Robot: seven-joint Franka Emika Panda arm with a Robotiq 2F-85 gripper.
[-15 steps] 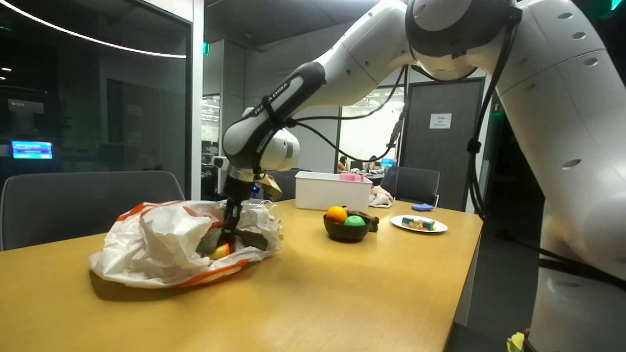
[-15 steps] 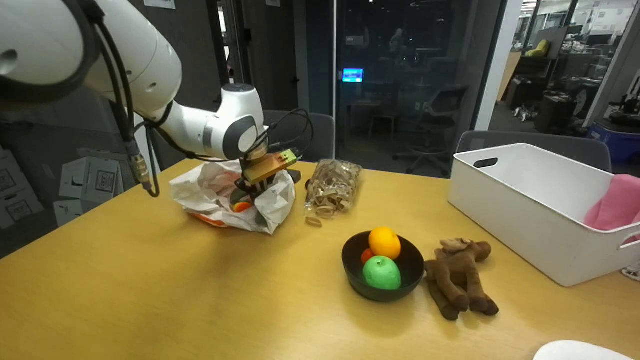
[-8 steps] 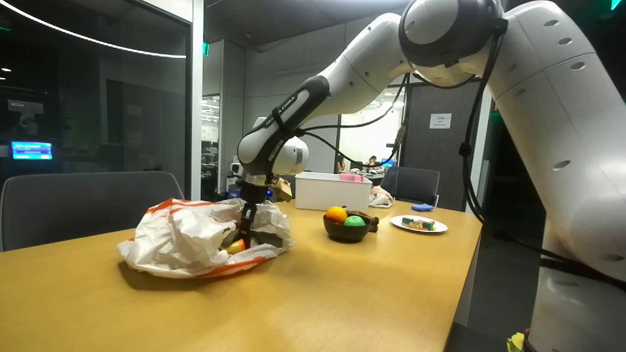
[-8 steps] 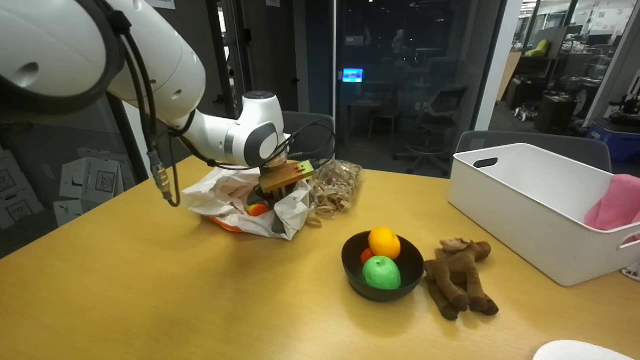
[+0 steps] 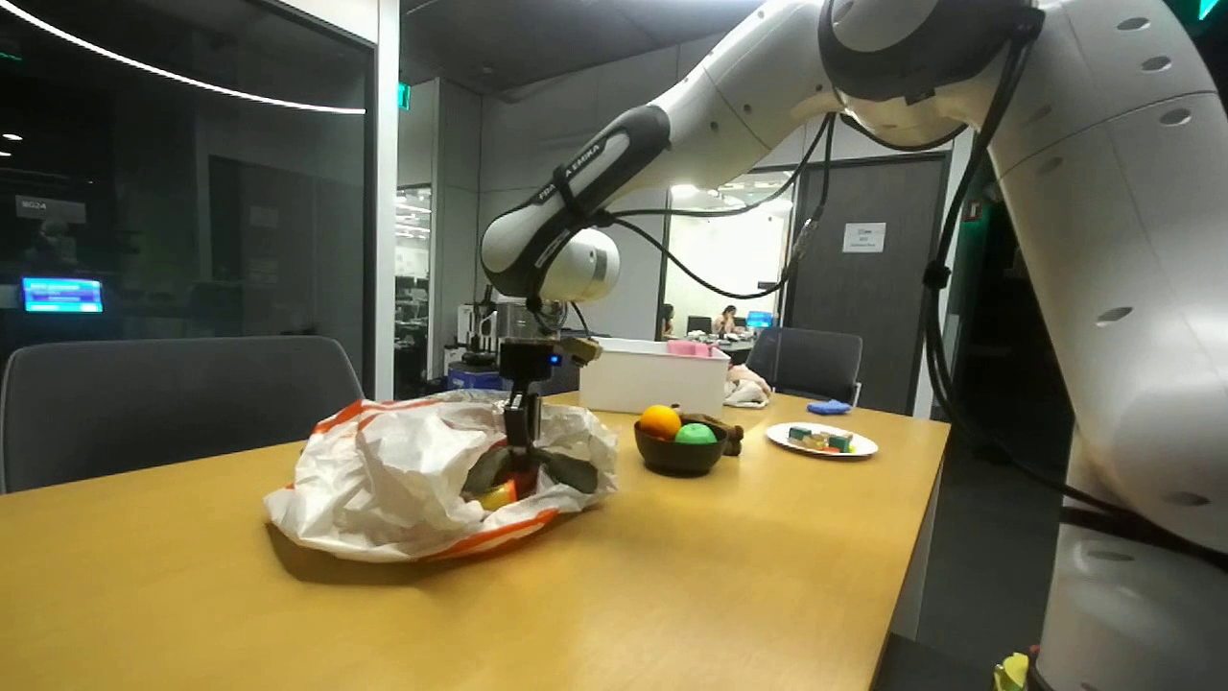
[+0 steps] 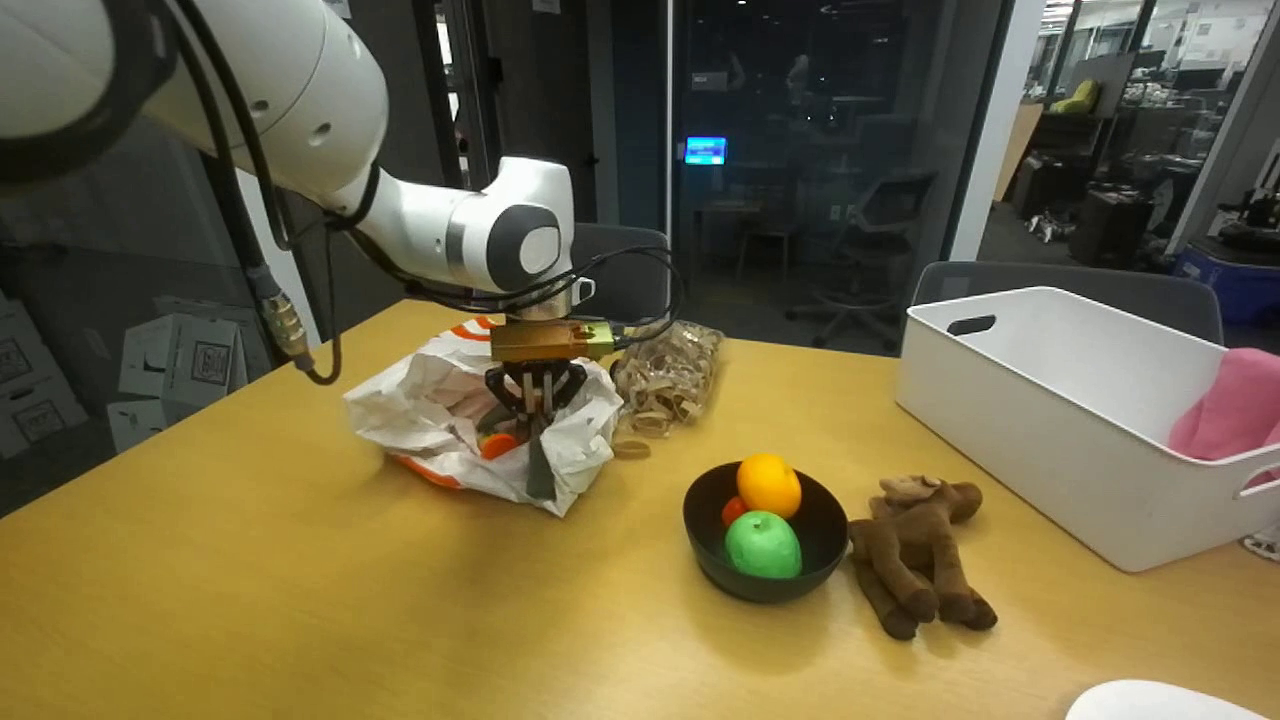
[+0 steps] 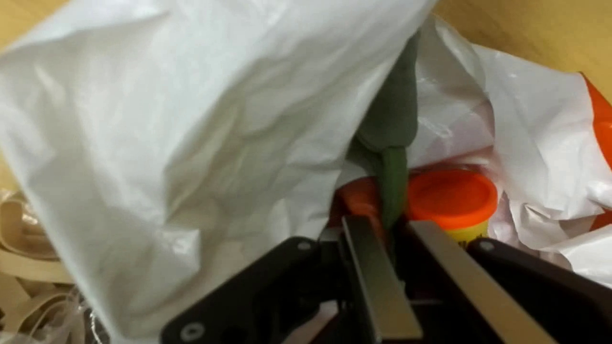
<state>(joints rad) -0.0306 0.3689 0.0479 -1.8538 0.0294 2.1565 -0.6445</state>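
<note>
A wooden table (image 6: 400, 600) carries a white bin (image 6: 1040, 460) and, left of it in both exterior views, a crumpled white plastic bag (image 5: 393, 489). The gripper (image 5: 523, 446) points down into the bag's mouth, fingers (image 7: 380, 282) clenched around a green leafy stem (image 7: 395, 177); in the wrist view an orange-lidded tub (image 7: 452, 198) sits just right.

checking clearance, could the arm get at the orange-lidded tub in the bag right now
Probably not yet: its end effector seems closed on a green stem. Otherwise the way looks free: the tub is near the fingers, its top uncovered.
</note>
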